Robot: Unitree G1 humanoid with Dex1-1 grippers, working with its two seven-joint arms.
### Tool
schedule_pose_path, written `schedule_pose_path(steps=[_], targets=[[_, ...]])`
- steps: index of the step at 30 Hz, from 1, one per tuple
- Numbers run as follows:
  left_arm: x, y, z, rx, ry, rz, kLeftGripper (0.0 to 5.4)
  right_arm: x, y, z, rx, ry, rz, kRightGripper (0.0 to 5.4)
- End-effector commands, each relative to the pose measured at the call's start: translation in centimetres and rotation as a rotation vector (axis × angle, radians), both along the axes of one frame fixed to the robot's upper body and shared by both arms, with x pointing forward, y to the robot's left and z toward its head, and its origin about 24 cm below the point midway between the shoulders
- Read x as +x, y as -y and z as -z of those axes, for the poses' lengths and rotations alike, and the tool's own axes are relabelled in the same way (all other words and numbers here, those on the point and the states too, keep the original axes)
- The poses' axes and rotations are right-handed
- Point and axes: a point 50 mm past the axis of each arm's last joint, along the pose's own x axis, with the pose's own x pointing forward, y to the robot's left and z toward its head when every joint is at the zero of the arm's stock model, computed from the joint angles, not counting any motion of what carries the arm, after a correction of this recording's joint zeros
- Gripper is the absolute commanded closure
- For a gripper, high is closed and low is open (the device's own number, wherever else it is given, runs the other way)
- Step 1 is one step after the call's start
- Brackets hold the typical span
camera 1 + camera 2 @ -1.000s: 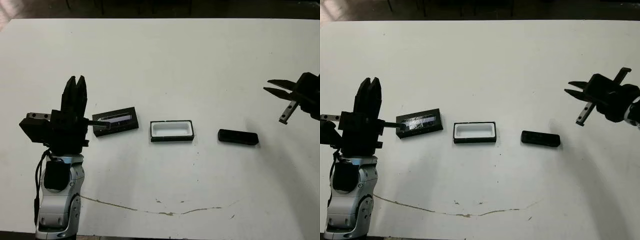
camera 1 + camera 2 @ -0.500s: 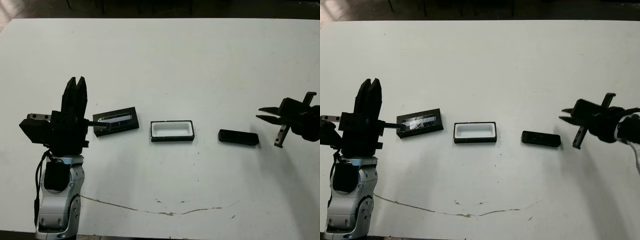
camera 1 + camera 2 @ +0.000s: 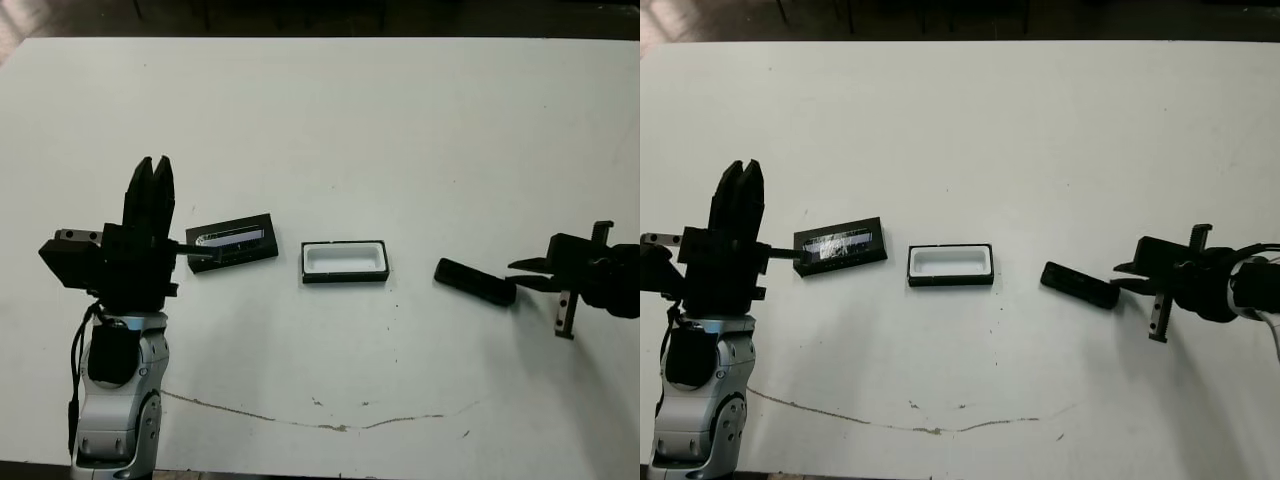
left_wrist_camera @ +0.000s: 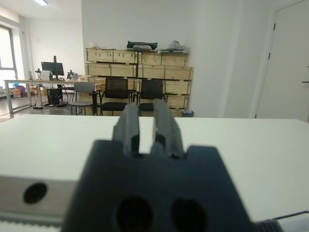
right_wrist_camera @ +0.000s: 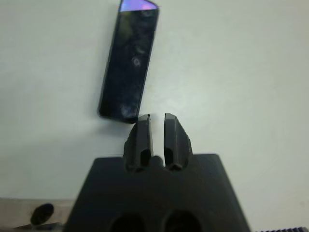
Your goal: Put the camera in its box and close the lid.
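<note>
Camera is lying on the table right of the box, long axis pointing roughly at the right gripper, whose nearly pressed-together fingertips sit right at its near end. So the right arm's way closer. Further off, the left gripper hovers upright, fingers close together, by the lid.

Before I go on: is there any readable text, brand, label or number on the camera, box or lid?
None can be read.
Camera: a lit blue-violet screen at one end, no legible characters.
Lid: a shiny silvery strip; any print is too small to read.
Box: plain white lining, black rim, no marking visible.
</note>
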Motion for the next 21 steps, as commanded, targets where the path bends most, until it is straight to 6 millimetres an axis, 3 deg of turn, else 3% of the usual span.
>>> schedule_pose_path(steps=[1, 11, 16, 21], targets=[[-0.1, -0.1, 0.6, 0.000, -0.041, -0.009, 5.38, -0.6, 0.3, 0.2, 0.001, -0.057, 0.007, 5.40], [0.0, 0.1, 0.7, -0.012, -0.037, 0.004, 5.38, -1.4, -0.2, -0.2, 0.005, -0.066, -0.019, 5.40], [0.1, 0.1, 0.8, -0.006, -0.032, 0.002, 5.38, -1.1, 0.3, -0.2, 0.039, 0.312, 0.208, 5.40], [-0.2, 0.2, 0.9, -0.020, -0.047, 0.000, 5.38, -1.0, 0.8, -0.9, 0.318, 0.603, 0.398, 5.40]])
